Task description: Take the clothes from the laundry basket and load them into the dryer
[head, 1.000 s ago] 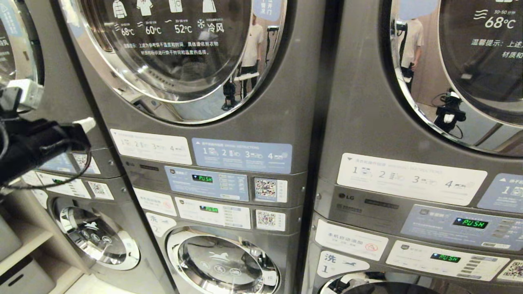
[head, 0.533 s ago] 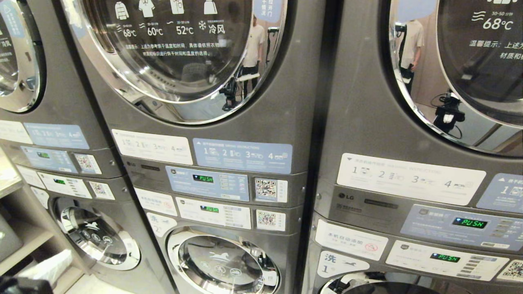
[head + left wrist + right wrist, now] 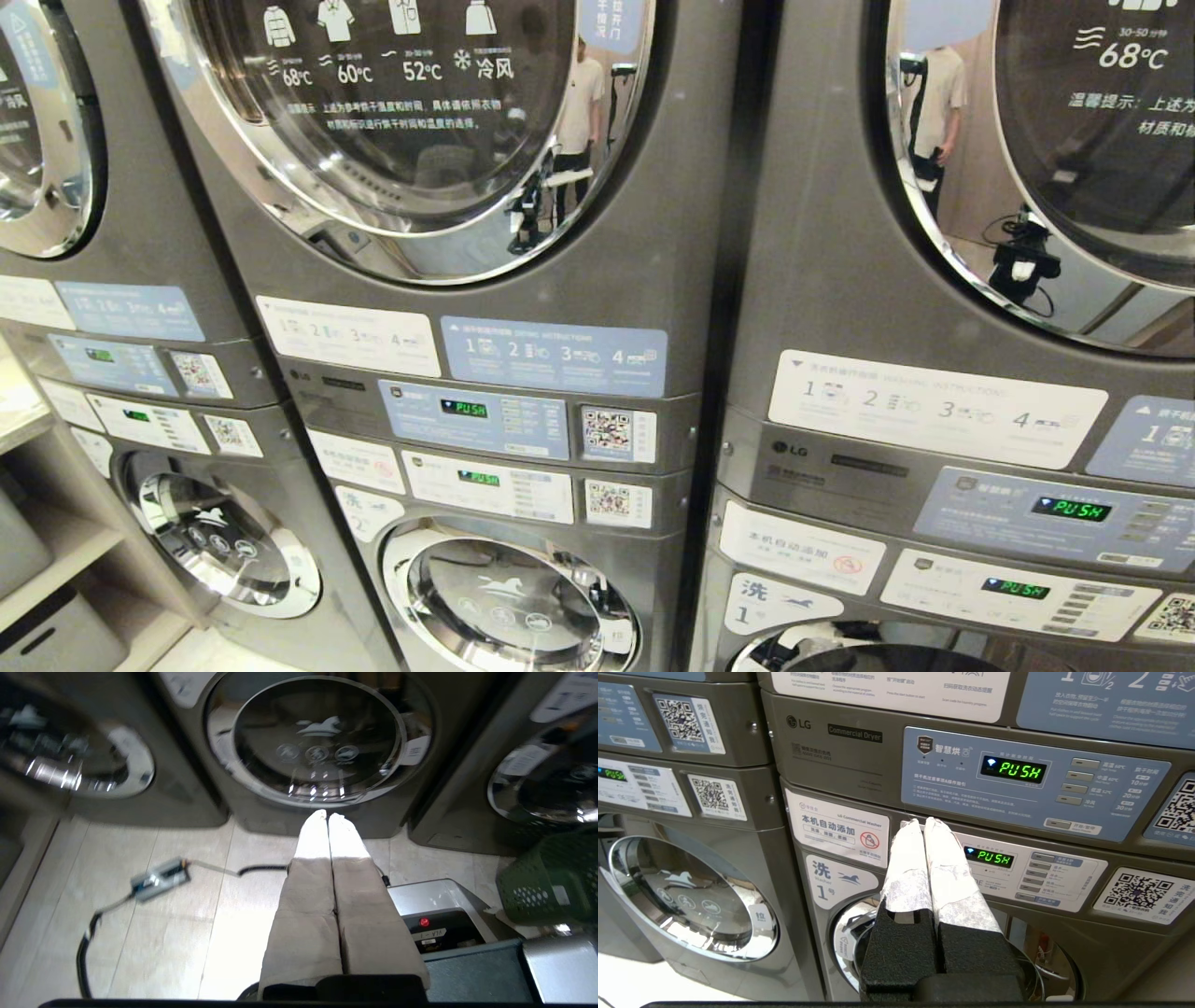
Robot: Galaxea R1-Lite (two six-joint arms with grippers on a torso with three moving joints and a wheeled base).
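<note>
Both grippers sit pressed shut and empty: my left gripper (image 3: 328, 817) hangs low over the floor (image 3: 187, 933), facing a closed washer door (image 3: 317, 742). Off to its side I see the green laundry basket (image 3: 546, 886). My right gripper (image 3: 924, 823) points at the dryer control panel (image 3: 1031, 784).

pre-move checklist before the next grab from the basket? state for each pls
1. Left gripper empty, fingers pressed together, pointing at the floor in front of a lower washer door: ok.
2. Right gripper shut, empty, in front of a control panel: ok.
3. Laundry basket located: green, on the floor at the edge of the left wrist view: ok.
4. Clothes in the basket: cannot tell.
5. Dryer door open for loading: not ok, both upper doors in the head view look closed.
6. Floor path clear: not ok, cable and small box lie there.
</note>
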